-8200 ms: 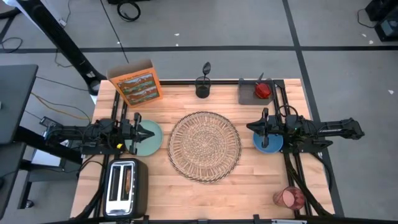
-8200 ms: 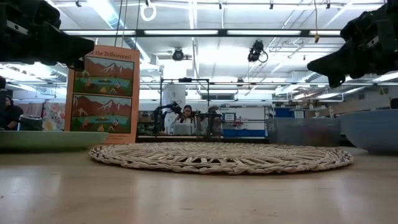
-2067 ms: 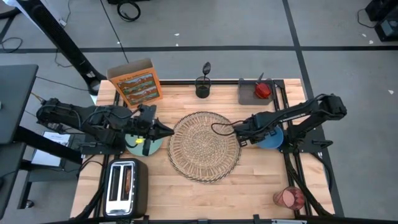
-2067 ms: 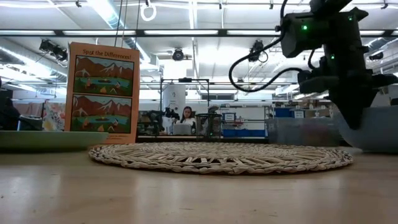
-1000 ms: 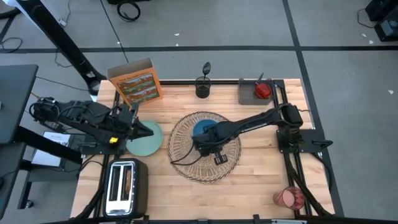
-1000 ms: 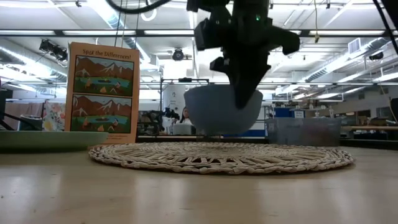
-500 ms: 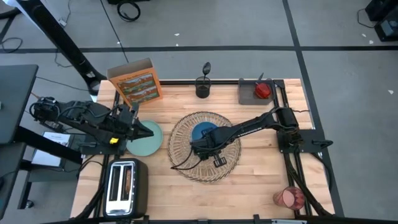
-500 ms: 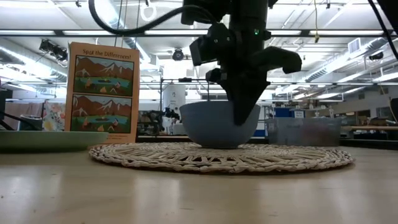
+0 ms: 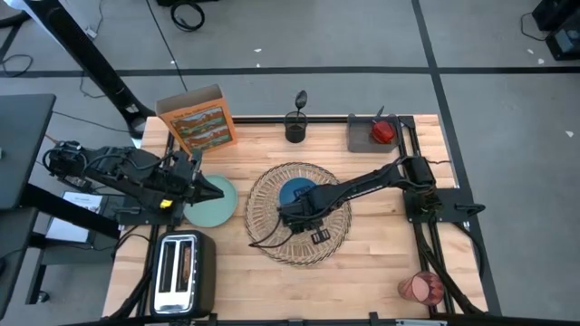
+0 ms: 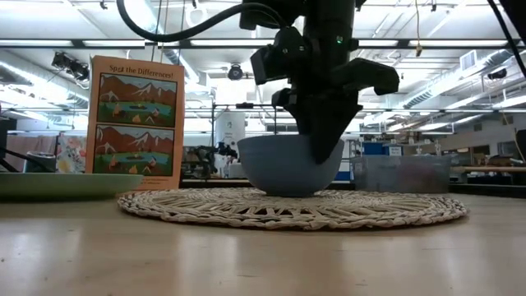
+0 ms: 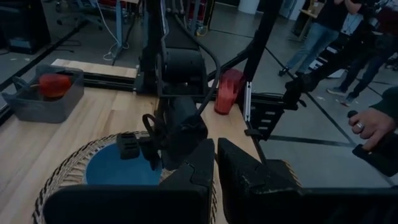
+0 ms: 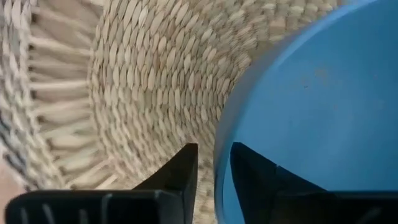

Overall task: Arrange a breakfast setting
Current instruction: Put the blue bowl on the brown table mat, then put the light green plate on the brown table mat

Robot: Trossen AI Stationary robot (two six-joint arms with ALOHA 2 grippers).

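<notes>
Blue bowl [image 10: 288, 164] sits upright on the woven wicker placemat [image 9: 299, 213], a little toward the far side of its centre; the right gripper [image 12: 213, 163] straddles the bowl's rim, jaws slightly spread, one finger inside the wall, one outside. The bowl looks rigid, light and smooth-walled, probably slippery, so the thin rim seems the only practical hold. Farther left, the left gripper [image 9: 220, 191] hangs over the pale teal plate [image 9: 210, 208], jaws pressed together.

arms: two black jointed arms, matte housings | cables: black looped cable off right arm [image 9: 263, 237] | marking: yellow tag on left arm [image 9: 165, 203] | LED: green light on right wrist housing [image 10: 338, 39] | fingers: dark, blocky, flat-faced [image 12: 175, 176]
</notes>
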